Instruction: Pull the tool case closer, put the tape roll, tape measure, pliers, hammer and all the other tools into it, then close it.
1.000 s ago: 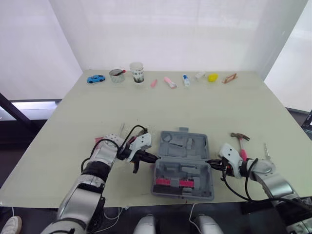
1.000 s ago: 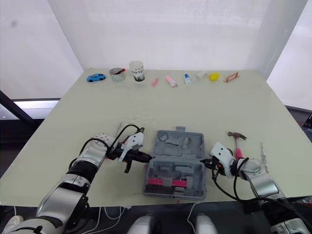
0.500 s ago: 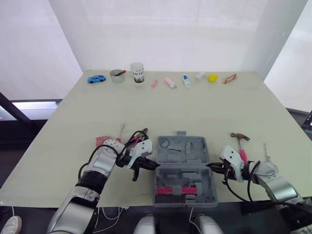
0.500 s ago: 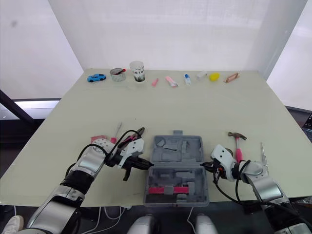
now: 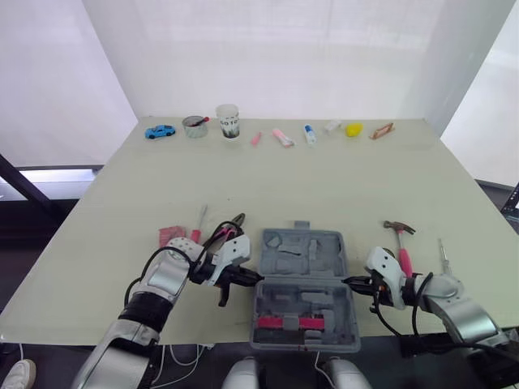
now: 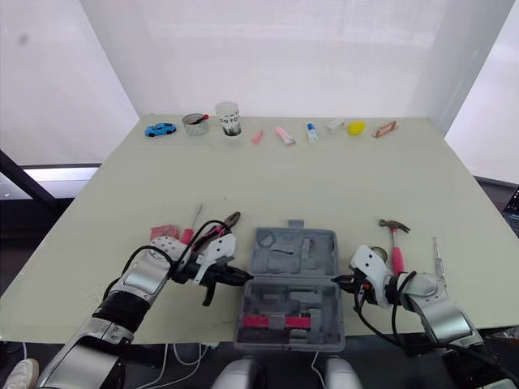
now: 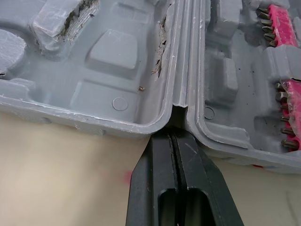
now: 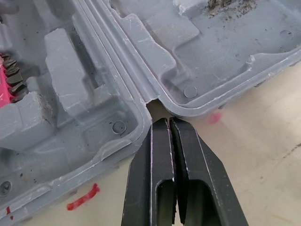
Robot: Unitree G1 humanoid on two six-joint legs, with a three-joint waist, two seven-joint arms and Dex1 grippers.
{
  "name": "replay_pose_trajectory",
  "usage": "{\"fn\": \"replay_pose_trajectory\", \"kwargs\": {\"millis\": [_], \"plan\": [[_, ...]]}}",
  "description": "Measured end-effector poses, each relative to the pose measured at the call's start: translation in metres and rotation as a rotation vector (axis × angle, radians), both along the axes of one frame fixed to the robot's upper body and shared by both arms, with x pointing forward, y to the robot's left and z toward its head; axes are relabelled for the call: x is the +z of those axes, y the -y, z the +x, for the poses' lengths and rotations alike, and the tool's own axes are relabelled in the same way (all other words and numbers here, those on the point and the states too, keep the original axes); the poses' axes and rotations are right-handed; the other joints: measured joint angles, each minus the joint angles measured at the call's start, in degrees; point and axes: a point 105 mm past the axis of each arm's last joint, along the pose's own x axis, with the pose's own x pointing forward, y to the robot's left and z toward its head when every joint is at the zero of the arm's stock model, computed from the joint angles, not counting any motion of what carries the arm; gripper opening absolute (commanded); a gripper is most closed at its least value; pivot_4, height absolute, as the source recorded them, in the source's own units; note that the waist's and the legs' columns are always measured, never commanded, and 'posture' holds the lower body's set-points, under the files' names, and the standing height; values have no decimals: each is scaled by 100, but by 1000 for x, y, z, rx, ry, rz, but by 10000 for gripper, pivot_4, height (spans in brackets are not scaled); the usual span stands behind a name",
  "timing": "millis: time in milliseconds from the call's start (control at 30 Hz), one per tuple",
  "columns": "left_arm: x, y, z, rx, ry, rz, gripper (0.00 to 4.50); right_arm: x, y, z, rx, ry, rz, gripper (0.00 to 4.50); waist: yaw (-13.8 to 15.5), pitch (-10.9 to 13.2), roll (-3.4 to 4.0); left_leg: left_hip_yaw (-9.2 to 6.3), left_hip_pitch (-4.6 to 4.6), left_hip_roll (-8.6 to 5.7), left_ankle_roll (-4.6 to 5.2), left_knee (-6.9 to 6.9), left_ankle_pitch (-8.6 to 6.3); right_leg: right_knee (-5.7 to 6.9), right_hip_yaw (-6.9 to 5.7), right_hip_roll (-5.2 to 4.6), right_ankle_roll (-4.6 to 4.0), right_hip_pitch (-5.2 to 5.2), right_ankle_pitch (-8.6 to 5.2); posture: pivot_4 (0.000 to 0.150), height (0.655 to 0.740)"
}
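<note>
Both hinge ends of open tool case [image 5: 302,301] flanked: left gripper [image 7: 175,136] clenched empty at left notch, right gripper [image 8: 168,121] the same at right. Sits mid near edge of table [image 5: 324,186], hinge line left-right between tips; probably calls for an even pull nearer.

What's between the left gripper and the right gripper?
The open tool case, in the left eye view: the shut left gripper sits at one hinge end, the shut right gripper at the other.
</note>
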Motion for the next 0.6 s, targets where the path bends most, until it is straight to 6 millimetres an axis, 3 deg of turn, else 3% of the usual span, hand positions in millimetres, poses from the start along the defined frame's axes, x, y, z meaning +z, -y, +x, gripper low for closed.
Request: {"fn": "replay_pose_trajectory", "kwargs": {"millis": [600], "plan": [[-2, 5, -5, 7, -16, -10, 0, -1, 3, -3, -4, -13, -8, 974, 19, 0, 0, 0, 1, -1, 0, 2, 0, -4, -5, -2, 0, 7, 0, 1500, 7400]]}}
